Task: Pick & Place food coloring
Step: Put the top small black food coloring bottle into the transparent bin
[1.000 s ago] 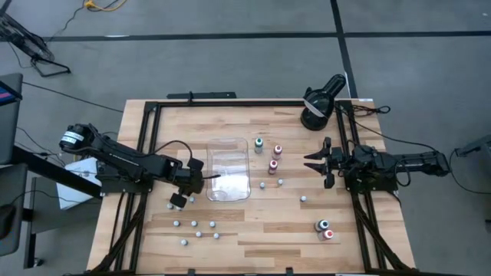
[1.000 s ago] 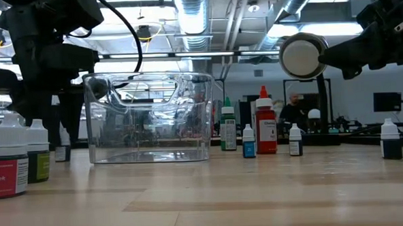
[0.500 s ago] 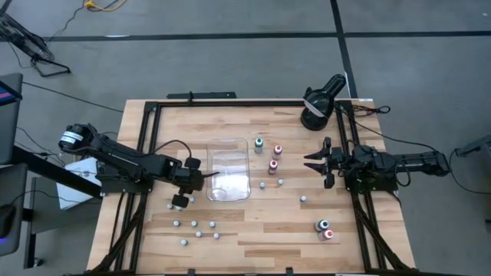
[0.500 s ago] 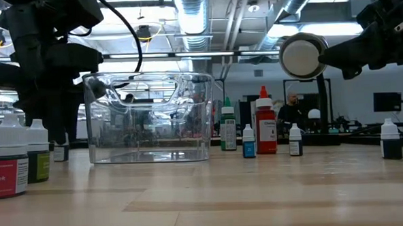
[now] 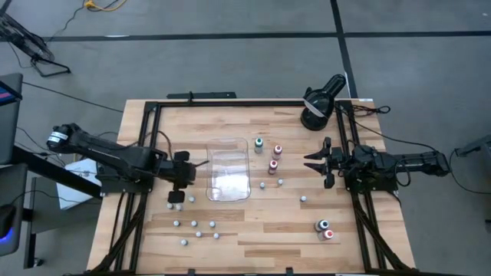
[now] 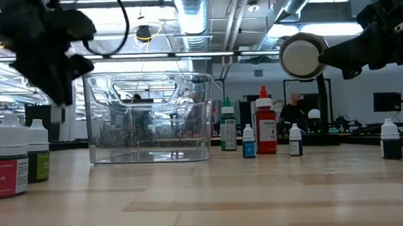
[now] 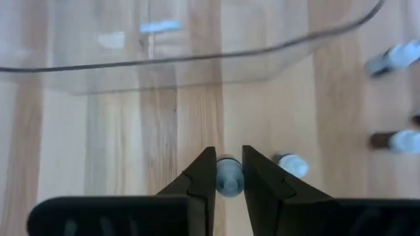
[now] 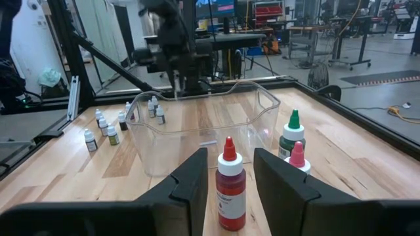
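My left gripper (image 7: 228, 172) is shut on one tiny white-capped food coloring bottle (image 7: 228, 178). It hangs above the table's left part, just left of the clear tray (image 5: 230, 169), and shows raised and blurred in the low view (image 6: 54, 85). More small bottles stand on the wood near the front left (image 5: 196, 228); one of them (image 7: 291, 165) is right beside the held one. Taller bottles (image 5: 272, 157) stand right of the tray. At the table's right my right gripper (image 5: 316, 162) waits level and open, facing a red bottle (image 8: 230, 187). My left gripper pinches the tiny bottle at its white top (image 7: 228, 186) between the two fingertips (image 7: 203, 172). The fingers come from above, slanting down. The bottle's round top faces up along the fingers. It is lifted clear of the wood.
A black round lamp-like device (image 5: 318, 103) stands at the far right corner. A few small bottles (image 5: 304, 198) are scattered right of the tray, and two sit near the front right (image 5: 325, 229). A black frame (image 5: 146, 153) runs along the table's edges.
My left gripper has shut on the tiny bottle beside the tray. It has then risen and rolled at the wrist. The bottle has gone up with it, clear of the wood.
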Available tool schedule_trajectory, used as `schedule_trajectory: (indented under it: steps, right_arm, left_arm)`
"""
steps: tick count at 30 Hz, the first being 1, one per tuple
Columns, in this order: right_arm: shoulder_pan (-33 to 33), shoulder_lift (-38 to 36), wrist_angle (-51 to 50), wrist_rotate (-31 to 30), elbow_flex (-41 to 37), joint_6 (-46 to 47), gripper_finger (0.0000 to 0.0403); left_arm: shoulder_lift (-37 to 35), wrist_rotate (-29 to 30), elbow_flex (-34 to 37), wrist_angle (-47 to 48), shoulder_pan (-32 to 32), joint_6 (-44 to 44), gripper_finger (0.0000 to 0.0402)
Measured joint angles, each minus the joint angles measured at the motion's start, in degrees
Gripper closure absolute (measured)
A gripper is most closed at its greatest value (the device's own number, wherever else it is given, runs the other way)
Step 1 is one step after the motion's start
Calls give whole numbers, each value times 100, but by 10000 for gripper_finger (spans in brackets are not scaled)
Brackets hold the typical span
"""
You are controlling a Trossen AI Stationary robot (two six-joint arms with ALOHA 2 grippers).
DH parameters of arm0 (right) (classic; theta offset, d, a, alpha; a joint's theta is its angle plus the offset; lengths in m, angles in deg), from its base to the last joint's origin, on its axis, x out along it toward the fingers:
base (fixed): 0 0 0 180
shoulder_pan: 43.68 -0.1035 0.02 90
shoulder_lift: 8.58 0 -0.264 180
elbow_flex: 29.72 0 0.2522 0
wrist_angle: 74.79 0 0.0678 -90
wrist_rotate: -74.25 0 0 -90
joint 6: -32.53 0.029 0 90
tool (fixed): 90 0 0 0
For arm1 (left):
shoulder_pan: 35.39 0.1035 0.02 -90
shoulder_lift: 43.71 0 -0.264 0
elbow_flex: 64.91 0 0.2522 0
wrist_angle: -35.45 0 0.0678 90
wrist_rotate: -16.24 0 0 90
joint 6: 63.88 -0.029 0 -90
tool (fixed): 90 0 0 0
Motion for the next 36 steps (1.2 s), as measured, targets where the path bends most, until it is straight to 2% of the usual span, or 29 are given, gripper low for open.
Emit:
schedule_trajectory:
  steps: [4, 9, 16, 19, 25, 31, 36]
  right_arm:
    - [0, 0, 1, -1, 1, -2, 290]
    - [0, 0, 1, 0, 0, -2, 290]
    - [1, -2, 1, 0, 0, -2, 290]
    - [2, -2, 1, 0, 0, -2, 290]
    - [1, -1, -8, 0, 0, -2, 290]
    - [2, -2, -1, 0, 0, -2, 290]
    - [0, -2, 1, 0, 0, -2, 290]
  left_arm:
    - [-537, 60, -221, 130, 0, 528, 359]
    - [-1013, 484, -510, 84, 0, 840, 358]
    - [-1251, 1073, -764, -28, 26, 785, 358]
    - [-1187, 1115, -790, -413, 218, 891, 357]
    - [-515, 1045, -915, -1265, 643, 551, 356]
    - [680, 667, -1785, -993, 1017, 214, 357]
    - [1815, 658, -2779, -538, 1321, 207, 357]
